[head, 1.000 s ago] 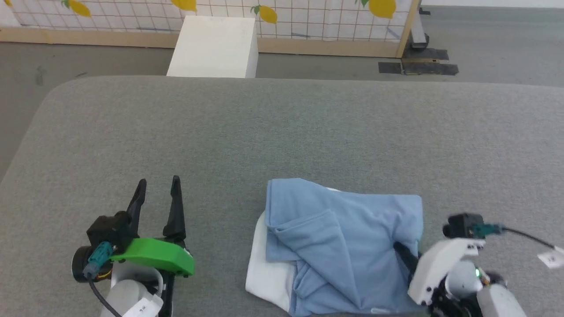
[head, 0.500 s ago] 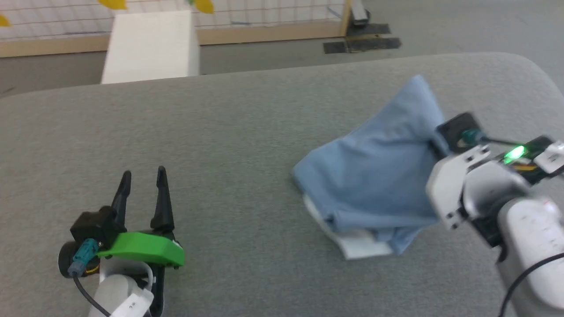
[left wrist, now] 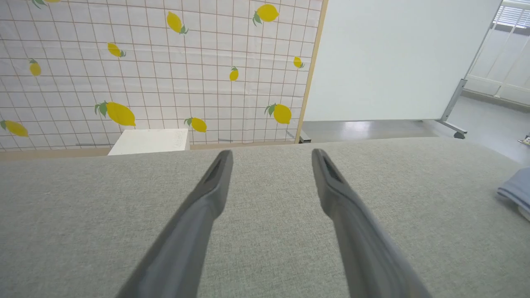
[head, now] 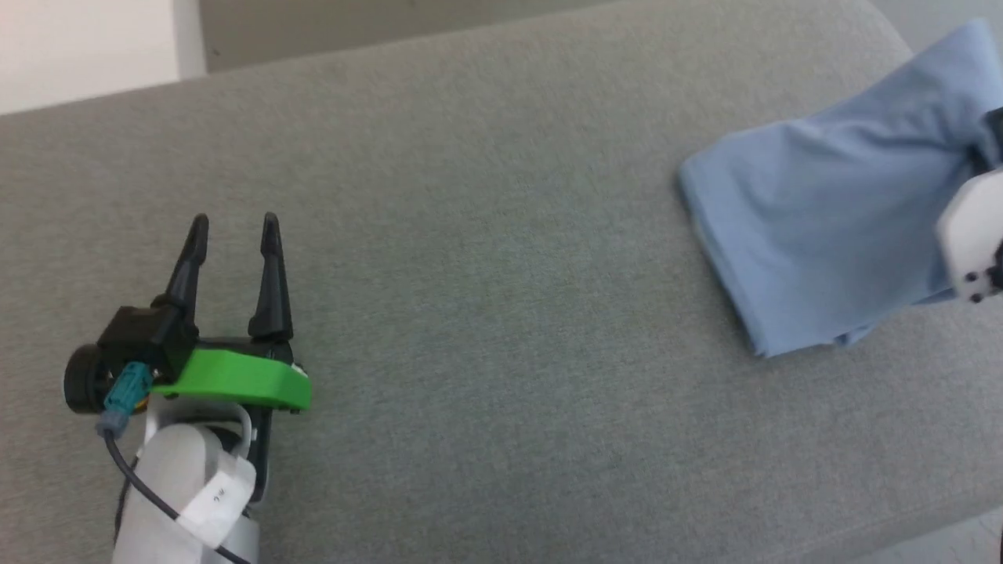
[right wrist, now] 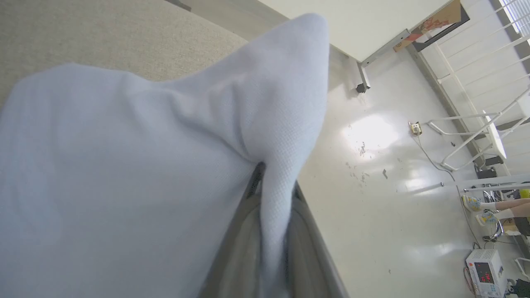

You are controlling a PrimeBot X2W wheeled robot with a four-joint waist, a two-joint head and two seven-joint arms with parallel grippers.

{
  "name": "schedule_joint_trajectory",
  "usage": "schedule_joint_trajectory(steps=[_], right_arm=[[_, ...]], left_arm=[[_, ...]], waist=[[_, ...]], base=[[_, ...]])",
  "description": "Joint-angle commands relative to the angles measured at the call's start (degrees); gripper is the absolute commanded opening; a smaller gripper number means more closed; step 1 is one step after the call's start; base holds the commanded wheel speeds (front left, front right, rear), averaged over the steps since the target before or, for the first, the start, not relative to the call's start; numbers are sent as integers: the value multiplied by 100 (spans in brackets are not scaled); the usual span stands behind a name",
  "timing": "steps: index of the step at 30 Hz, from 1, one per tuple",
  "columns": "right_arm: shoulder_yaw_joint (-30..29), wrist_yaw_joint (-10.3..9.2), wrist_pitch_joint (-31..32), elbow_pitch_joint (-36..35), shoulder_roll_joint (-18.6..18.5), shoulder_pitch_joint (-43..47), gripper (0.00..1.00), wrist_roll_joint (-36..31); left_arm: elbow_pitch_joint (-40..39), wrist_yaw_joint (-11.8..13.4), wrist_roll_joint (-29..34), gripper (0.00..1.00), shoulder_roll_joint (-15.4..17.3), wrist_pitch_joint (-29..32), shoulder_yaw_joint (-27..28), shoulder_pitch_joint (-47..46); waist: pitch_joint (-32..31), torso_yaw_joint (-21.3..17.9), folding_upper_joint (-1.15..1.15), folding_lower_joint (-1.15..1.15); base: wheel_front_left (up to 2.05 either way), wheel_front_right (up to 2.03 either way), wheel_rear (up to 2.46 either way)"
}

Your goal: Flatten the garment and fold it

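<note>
The garment [head: 831, 227], a soft light-blue cloth, hangs bunched at the right of the head view, lifted above the grey padded table [head: 486, 313]. In the right wrist view the same garment [right wrist: 132, 174] drapes over my right gripper [right wrist: 271, 186], whose two fingers are shut on a pinched fold of it. My left gripper [head: 231, 229] is at the lower left, open, with nothing between its fingers [left wrist: 207, 194]. A blue edge of the garment [left wrist: 515, 192] shows far right in the left wrist view.
A white box [left wrist: 149, 141] stands beyond the table's far edge, before a lemon-print screen [left wrist: 145, 70]. Glossy floor [right wrist: 393, 186] lies beside the table's right end, with a person's feet [right wrist: 476, 209] and a small meter [right wrist: 486, 271] farther off.
The head camera has swung down and right. My right gripper has lifted the garment off the table and carried it up and to the right. The left gripper stays open but has moved.
</note>
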Motion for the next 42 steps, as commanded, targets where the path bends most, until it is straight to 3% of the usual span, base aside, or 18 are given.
schedule_joint_trajectory(steps=[1,14,17,22,29,42], right_arm=[[-148,-11,-173,180,-14,-196,0,-139],[-1929,-11,-1137,1489,309,-1030,0,-1192],[-2303,-11,-1328,1633,423,-1073,100,-1409],[-2785,-11,-1715,1682,563,-917,100,-1453],[-2738,-11,-2174,1268,793,-204,100,-822],[-1566,-11,-2826,-1192,1569,2012,100,942]], left_arm=[[-81,-26,39,100,87,45,-9,-129],[-432,-7,94,100,254,305,-169,-427],[-361,7,65,100,237,267,-187,-397],[-86,31,-55,100,94,117,-228,-285],[344,55,-262,100,-101,-46,-270,42],[718,28,-604,100,-272,-98,-404,573]], waist=[[567,-350,-1,-1],[1121,113,-1,-1],[1007,230,-1,-1],[530,465,-1,-1],[-377,785,-1,-1],[-1379,1411,-1,-1]], base=[[0,0,0],[0,0,0],[0,0,0],[0,0,0],[0,0,0],[0,0,0]])
